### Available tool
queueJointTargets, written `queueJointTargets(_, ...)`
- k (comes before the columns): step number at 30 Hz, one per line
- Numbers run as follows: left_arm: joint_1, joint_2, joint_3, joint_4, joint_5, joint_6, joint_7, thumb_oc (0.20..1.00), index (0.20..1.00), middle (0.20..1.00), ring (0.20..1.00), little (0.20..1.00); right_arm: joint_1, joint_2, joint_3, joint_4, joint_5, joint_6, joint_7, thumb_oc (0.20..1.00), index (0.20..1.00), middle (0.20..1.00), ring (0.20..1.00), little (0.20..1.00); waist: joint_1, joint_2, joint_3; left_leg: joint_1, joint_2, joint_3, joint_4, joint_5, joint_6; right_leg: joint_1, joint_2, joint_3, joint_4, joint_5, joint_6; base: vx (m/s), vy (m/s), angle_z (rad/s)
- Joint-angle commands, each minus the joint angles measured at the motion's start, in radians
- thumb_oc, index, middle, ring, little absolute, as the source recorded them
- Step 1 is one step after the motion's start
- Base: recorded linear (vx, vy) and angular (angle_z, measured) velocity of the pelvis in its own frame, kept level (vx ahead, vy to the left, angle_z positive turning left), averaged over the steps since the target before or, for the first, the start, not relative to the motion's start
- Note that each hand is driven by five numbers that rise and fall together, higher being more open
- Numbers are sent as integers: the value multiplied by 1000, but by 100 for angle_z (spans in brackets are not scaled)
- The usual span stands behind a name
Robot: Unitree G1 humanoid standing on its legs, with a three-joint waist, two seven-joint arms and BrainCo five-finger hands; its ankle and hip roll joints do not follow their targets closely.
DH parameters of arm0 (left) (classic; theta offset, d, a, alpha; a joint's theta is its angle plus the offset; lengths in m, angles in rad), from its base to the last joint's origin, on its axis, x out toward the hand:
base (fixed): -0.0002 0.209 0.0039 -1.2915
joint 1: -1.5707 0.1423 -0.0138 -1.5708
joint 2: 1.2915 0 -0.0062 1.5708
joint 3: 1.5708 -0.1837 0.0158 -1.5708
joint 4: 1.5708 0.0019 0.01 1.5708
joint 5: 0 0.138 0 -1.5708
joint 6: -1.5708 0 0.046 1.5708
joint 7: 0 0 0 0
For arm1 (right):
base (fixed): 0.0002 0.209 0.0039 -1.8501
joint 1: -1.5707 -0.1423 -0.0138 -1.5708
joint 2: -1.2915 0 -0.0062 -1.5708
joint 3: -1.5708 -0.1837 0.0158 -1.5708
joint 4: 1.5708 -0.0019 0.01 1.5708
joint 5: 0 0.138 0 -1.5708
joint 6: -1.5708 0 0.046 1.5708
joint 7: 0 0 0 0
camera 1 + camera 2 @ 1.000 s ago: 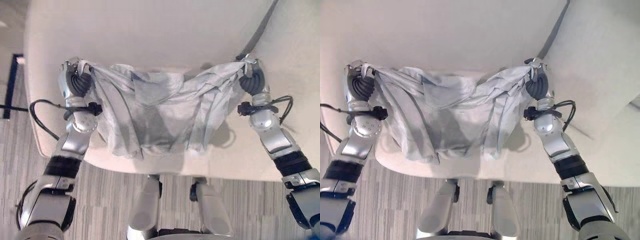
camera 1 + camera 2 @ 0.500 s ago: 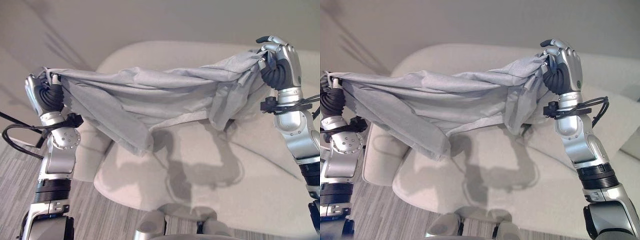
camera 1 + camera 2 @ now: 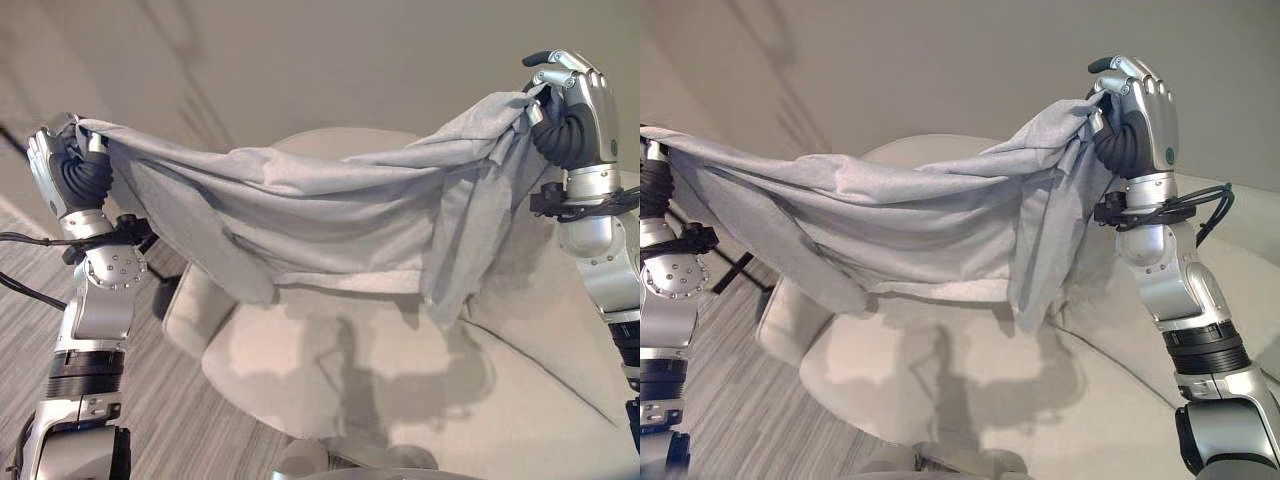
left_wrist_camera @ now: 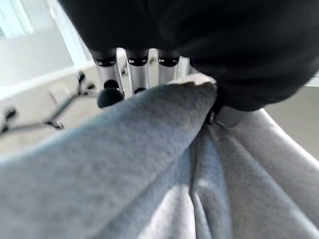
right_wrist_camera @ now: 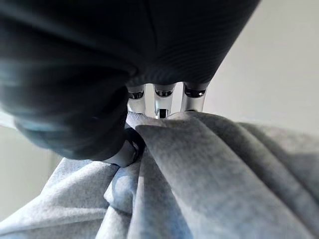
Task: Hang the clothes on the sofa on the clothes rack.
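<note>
A light grey garment [image 3: 300,215] hangs stretched in the air between my two hands, above the cream sofa [image 3: 400,390]. My left hand [image 3: 70,165] is shut on its left end, fingers curled over the cloth [image 4: 149,129]. My right hand [image 3: 570,105] is shut on the right end, held a little higher, and a fold of cloth [image 5: 199,169] bunches under its fingers. The garment sags in the middle, and a loose flap [image 3: 1035,270] droops below the right hand. In the left wrist view a thin dark metal frame [image 4: 55,112] shows past the fingers.
The sofa's rounded back [image 3: 930,150] rises behind the garment, with a plain grey wall [image 3: 330,50] beyond. Grey striped carpet [image 3: 190,400] lies to the left of the sofa. A dark thin bar [image 3: 735,270] stands on the floor at left.
Both hands have lifted the garment higher off the sofa seat and it now hangs fully in the air. The head camera has tilted up, bringing more wall into view.
</note>
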Motion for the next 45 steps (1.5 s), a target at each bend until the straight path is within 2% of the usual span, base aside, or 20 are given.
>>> queueJointTargets(1, -46, 88, -14, -1, 34, -39, 37, 200, 200, 200, 200, 200, -81, -18, 34, -14, 37, -8, -46, 200, 200, 200, 200, 200, -9, -25, -86, 36, 79, 3, 4, 58, -77, -5, -16, 85, 54, -95, 99, -114, 223, 45)
queueJointTargets(5, -56, 100, -13, -12, 32, -43, 45, 200, 200, 200, 200, 200, -58, -19, 25, -14, 42, -1, -51, 200, 200, 200, 200, 200, -33, -22, -98, 72, 198, 26, 9, 78, -100, -14, -60, 81, 47, -73, 134, -21, 269, 27)
queueJointTargets(9, -76, 114, -27, -5, 31, -38, 50, 200, 200, 200, 200, 200, -39, -30, 5, -11, 38, 4, -59, 200, 200, 200, 200, 200, -39, -2, -109, 93, 220, 7, -17, 71, -130, -4, -84, 81, 29, -52, 163, 22, 336, 25)
queueJointTargets(12, -112, 103, -57, -4, 42, -31, 43, 200, 200, 200, 200, 200, -15, -37, -26, 2, 22, 17, -72, 200, 200, 200, 200, 200, -46, 13, -116, 96, 191, 23, -35, 19, -131, -18, -138, 71, 32, -15, 194, -35, 494, 43)
queueJointTargets(14, -169, 118, -99, 14, 45, -31, 30, 200, 200, 200, 200, 200, 25, -21, -70, 1, -14, 44, -89, 200, 200, 200, 200, 200, -63, -5, -126, 102, 98, 38, -43, -66, -93, -57, -235, 68, 39, 73, 232, -47, 629, 25)
queueJointTargets(16, -199, 134, -117, 20, 58, -22, 26, 200, 200, 200, 200, 200, 22, 4, -79, 0, -37, 58, -92, 200, 200, 200, 200, 200, -61, -31, -113, 109, 44, 69, -43, -86, -61, -94, -283, 77, 48, 134, 244, -106, 416, 32)
queueJointTargets(19, -210, 142, -123, 13, 72, -14, 21, 200, 200, 200, 200, 200, 9, 26, -79, 4, -35, 60, -99, 200, 200, 200, 200, 200, -52, -40, -96, 117, 13, 109, -43, -86, -37, -121, -295, 74, 86, 128, 238, -100, 362, -21)
queueJointTargets(21, -224, 129, -144, -4, 81, -16, 8, 200, 200, 200, 200, 200, 5, 32, -80, 1, -33, 58, -95, 200, 200, 200, 200, 200, -55, -45, -79, 115, -25, 114, -43, -79, -3, -118, -203, 146, 192, 26, 195, -78, 342, -53)
queueJointTargets(22, -226, 129, -144, -4, 81, -15, 8, 200, 200, 200, 200, 200, 5, 32, -81, 1, -33, 58, -95, 200, 200, 200, 200, 200, -53, -46, -77, 113, -26, 116, -43, -75, -3, -123, -203, 148, 198, 26, 192, -62, 349, -10)
queueJointTargets(23, -254, 109, -169, -5, 75, -14, -5, 200, 200, 200, 200, 200, 10, 6, -92, -8, -27, 55, -96, 200, 200, 200, 200, 200, -53, -57, -82, 94, -72, 94, -43, -59, 30, -97, -48, 213, 287, -122, 146, -50, 233, -4)
queueJointTargets(24, -256, 109, -171, -5, 75, -13, -5, 200, 200, 200, 200, 200, 12, 5, -95, -9, -27, 54, -95, 200, 200, 200, 200, 200, -53, -57, -81, 92, -72, 93, -43, -54, 30, -99, -48, 212, 287, -119, 145, -51, 291, 29)
queueJointTargets(27, -229, 80, -150, -10, 64, -8, -25, 200, 200, 200, 200, 200, 40, -13, -119, -7, -35, 49, -80, 200, 200, 200, 200, 200, -36, -88, -96, 87, -120, 85, -43, -35, 47, -50, 60, 224, 268, -175, 101, -69, 102, 41)
queueJointTargets(29, -197, 71, -123, -18, 70, -9, -32, 200, 200, 200, 200, 200, 52, -11, -130, -6, -34, 48, -76, 200, 200, 200, 200, 200, -31, -103, -109, 82, -136, 79, -43, -33, 45, -13, 69, 245, 172, -167, 93, -33, 36, 10)
queueJointTargets(33, -134, 46, -81, -42, 68, -17, -39, 200, 200, 200, 200, 200, 79, -18, -151, -2, -24, 43, -66, 200, 200, 200, 200, 200, -32, -96, -108, 87, -143, 64, -43, -25, 41, -15, 97, 303, 74, -94, 98, -8, 51, 5)
queueJointTargets(36, -124, 23, -81, -57, 73, -21, -47, 200, 200, 200, 200, 200, 107, -27, -175, 1, -18, 44, -67, 200, 200, 200, 200, 200, -41, -92, -97, 84, -149, 55, -9, -42, 43, -1, 85, 280, 43, -75, 103, -5, 91, 24)
queueJointTargets(39, -118, 45, -73, -59, 65, -31, -43, 200, 200, 200, 200, 200, 119, -26, -184, -5, -8, 40, -70, 200, 200, 200, 200, 200, -47, -106, -73, 20, -73, 56, 63, -66, 14, -2, 24, 254, 30, -65, 127, -39, 218, 43)
queueJointTargets(41, -129, 64, -71, -48, 50, -42, -34, 200, 200, 200, 200, 200, 123, -32, -183, -6, -1, 36, -74, 200, 200, 200, 200, 200, -48, -119, -69, -12, 20, 31, 58, -32, -19, -15, -17, 253, 26, -73, 145, 6, 243, 8)
queueJointTargets(42, -130, 65, -72, -47, 50, -43, -33, 200, 200, 200, 200, 200, 123, -31, -184, -6, -1, 36, -74, 200, 200, 200, 200, 200, -48, -119, -70, -13, 21, 30, 56, -31, -20, -16, -16, 252, 27, -73, 144, 87, 294, -7)
queueJointTargets(43, -140, 93, -75, -38, 35, -45, -28, 200, 200, 200, 200, 200, 131, -39, -185, -4, 13, 34, -81, 200, 200, 200, 200, 200, -51, -126, -68, -33, 104, 25, 31, 7, -37, -16, -45, 251, 23, -89, 161, 124, 327, -9)
queueJointTargets(45, -160, 118, -92, -16, 16, -49, -7, 200, 200, 200, 200, 200, 142, -54, -188, 0, 18, 31, -93, 200, 200, 200, 200, 200, -50, -122, -66, -57, 189, 2, -3, 56, -68, -7, -75, 264, 25, -105, 180, 175, 465, 2)
